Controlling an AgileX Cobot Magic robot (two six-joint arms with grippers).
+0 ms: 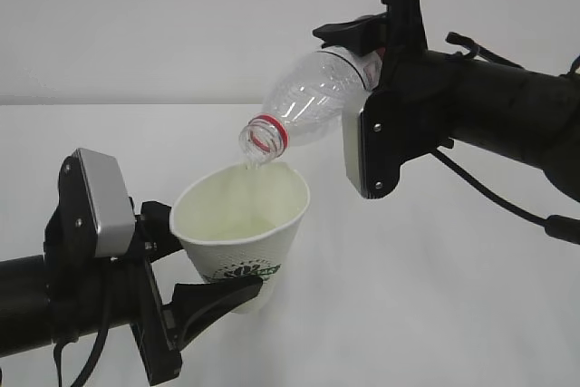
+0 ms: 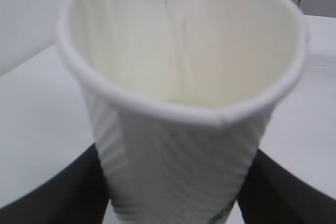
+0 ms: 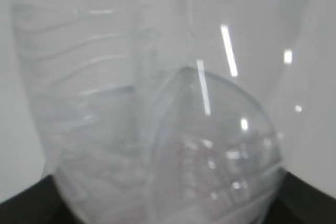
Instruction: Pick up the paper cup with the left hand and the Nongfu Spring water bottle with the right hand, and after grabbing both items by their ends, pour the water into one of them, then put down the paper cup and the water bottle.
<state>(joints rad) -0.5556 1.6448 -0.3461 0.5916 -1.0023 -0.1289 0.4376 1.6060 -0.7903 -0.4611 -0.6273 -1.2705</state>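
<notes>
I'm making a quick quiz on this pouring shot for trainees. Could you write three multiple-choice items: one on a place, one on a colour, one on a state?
1. Where is the mouth of the water bottle?
A. Just above the rim of the paper cup
B. Deep inside the cup
C. Resting on the table

2. What colour is the bottle's neck ring?
A. Blue
B. Red
C. Yellow

3. How is the bottle held by the right gripper?
A. Upright
B. Lying flat on the table
C. Tilted, mouth down

Answers: 1 A, the open mouth hangs over the cup held by the left gripper. 2 B, a red ring circles the neck. 3 C, the base is raised and a thin stream of water runs into the cup.
</notes>
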